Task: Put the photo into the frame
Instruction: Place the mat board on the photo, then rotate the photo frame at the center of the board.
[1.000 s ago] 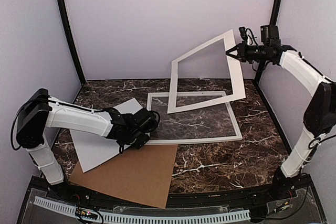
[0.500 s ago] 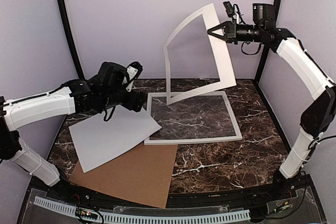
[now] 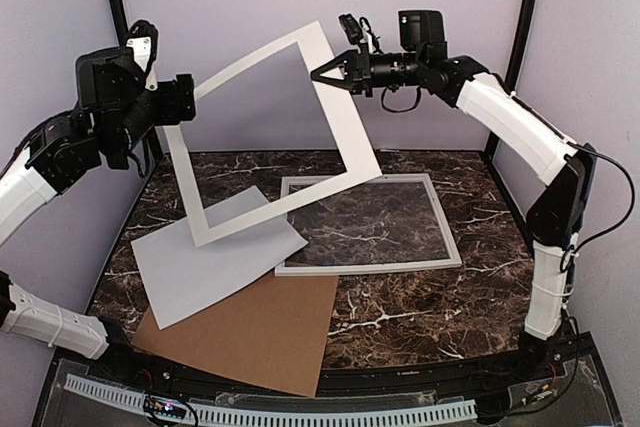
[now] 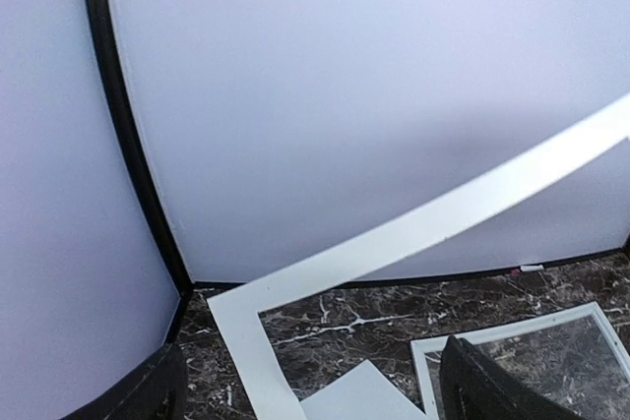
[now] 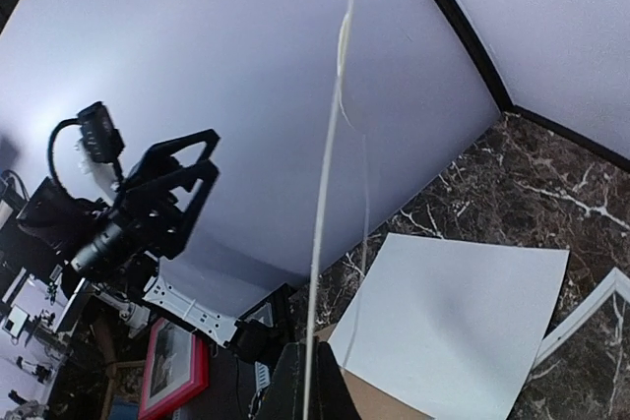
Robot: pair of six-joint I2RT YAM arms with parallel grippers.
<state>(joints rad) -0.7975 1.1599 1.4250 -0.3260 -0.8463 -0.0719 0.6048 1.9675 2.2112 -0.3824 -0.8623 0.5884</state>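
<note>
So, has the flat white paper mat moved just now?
Yes. The mat swung left, from above the white picture frame to above the pale grey sheet.

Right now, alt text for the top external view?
The right arm holds a white mat tilted in the air, jaws shut on its right edge; the left arm is raised beside it. The frame lies flat on the table, a pale sheet overlapping its left corner.

No readable text, label, brand or number anywhere
</note>
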